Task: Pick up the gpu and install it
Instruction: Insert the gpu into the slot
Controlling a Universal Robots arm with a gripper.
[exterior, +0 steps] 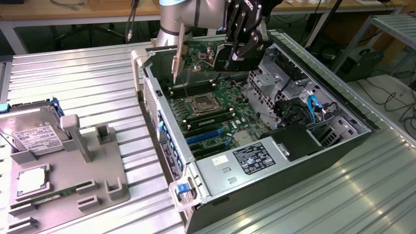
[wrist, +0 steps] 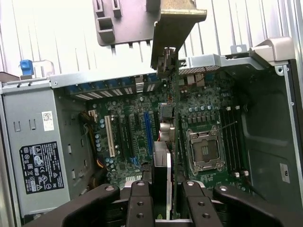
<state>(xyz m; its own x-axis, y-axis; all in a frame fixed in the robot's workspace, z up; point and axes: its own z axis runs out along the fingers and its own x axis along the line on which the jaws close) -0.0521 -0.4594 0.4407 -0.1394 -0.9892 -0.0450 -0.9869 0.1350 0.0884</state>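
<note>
while the jaws clamp the gpu (wrist: 162,165), it hangs above the motherboard (wrist: 128,132).

gpu (exterior: 177,53), upright on edge, over open case (exterior: 338,131)

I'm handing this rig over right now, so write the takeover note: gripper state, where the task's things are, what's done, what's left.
Gripper: shut on the gpu, holding it on edge over the open computer case.
Gpu: in the air above the motherboard, not in any slot.
Done: pick-up.
Left: seating the card in an expansion slot.
Other parts: hard drive and memory stick lie on the grey holder at the exterior view's left.
</note>
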